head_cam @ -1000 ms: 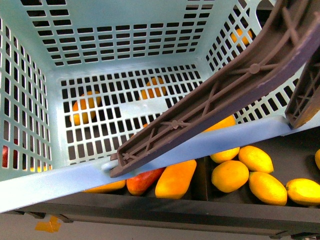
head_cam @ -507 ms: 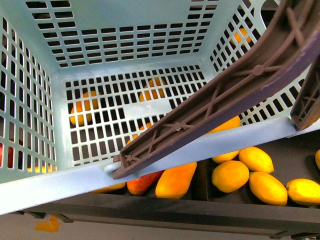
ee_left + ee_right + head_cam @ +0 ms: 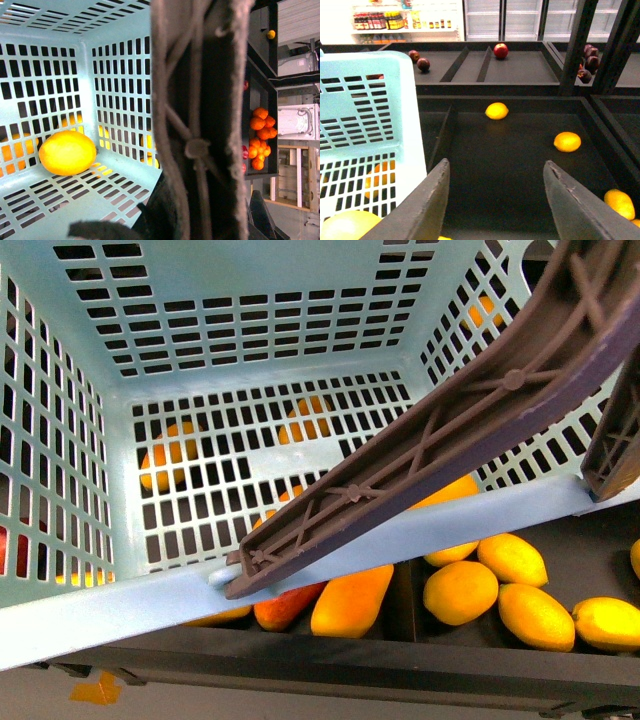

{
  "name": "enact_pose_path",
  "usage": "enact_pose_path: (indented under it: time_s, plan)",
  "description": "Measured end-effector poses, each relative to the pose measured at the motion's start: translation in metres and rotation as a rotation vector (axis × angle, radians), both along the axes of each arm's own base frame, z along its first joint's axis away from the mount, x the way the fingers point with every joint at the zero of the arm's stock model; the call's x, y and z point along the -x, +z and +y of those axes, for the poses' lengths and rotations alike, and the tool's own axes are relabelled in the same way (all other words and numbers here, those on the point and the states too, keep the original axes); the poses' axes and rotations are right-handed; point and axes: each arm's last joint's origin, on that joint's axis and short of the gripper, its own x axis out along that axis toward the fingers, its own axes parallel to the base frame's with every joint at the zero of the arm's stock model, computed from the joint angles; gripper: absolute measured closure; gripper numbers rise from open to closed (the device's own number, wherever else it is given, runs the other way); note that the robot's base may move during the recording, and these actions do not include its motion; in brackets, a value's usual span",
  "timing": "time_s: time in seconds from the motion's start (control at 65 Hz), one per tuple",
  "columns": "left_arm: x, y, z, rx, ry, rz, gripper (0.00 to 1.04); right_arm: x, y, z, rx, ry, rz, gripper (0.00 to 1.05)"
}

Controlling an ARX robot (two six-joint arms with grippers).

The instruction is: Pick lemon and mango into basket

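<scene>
The teal basket [image 3: 90, 615] hangs over the shelf and fills the front view, its brown handle [image 3: 440, 430] slanting across it. My left gripper [image 3: 200, 220] is shut on the handle [image 3: 195, 100]. In the left wrist view a round yellow lemon [image 3: 67, 152] lies on the basket floor. An elongated yellow-orange mango [image 3: 350, 600] lies on the shelf under the basket's near rim. Several lemons [image 3: 460, 592] lie to its right. My right gripper [image 3: 495, 200] is open and empty above the dark shelf, beside the basket wall [image 3: 365, 125], with loose lemons [image 3: 567, 141] beyond it.
A red-blushed mango [image 3: 285, 605] lies next to the yellow mango. More fruit shows through the basket's slots [image 3: 170, 455]. Black dividers split the shelf [image 3: 485, 62]. Apples and dark fruit sit on the far shelf [image 3: 500, 50]. A black upright post [image 3: 577, 45] stands at the right.
The basket shifted slightly in the front view a second ago, with its floor a little lower in the frame. It has held still since then.
</scene>
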Motion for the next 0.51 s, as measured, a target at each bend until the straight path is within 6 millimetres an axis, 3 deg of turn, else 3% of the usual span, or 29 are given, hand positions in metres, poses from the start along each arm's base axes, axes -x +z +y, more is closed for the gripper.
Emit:
enact_pose_path:
  time_s: [0.123, 0.507]
  plan:
    - [0.0006, 0.0000, -0.0008, 0.000, -0.003, 0.000, 1.01, 0.0001, -0.0003, -0.0002, 0.000, -0.003, 0.001, 0.08]
    - [0.0006, -0.0010, -0.0018, -0.001, -0.002, 0.004, 1.01, 0.0003, -0.0007, -0.0004, 0.000, -0.003, 0.002, 0.09]
